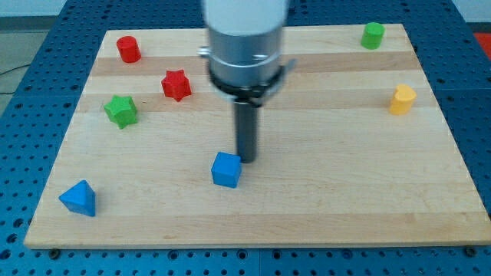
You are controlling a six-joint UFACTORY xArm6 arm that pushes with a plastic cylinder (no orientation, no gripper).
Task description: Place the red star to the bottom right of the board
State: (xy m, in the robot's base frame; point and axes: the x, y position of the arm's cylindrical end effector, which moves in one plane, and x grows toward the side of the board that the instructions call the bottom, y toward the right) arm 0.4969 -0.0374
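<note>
Near the middle of the wooden board (322,192), my tip (245,159) rested just above and to the view's right of the blue cube (226,169), close to it or touching; I could not tell which. No gripper was fitted, only the dark rod, so nothing was clamped. The red star (176,84) lay well apart in the upper left part of the board, far from the bottom right corner. A green star (121,110) sat just beside it, lower left, and a red cylinder (128,49) lay nearer the top left corner. A blue triangular block (79,198) occupied the bottom left. A green cylinder (373,35) and a yellow block (402,100) stood at the view's right.
</note>
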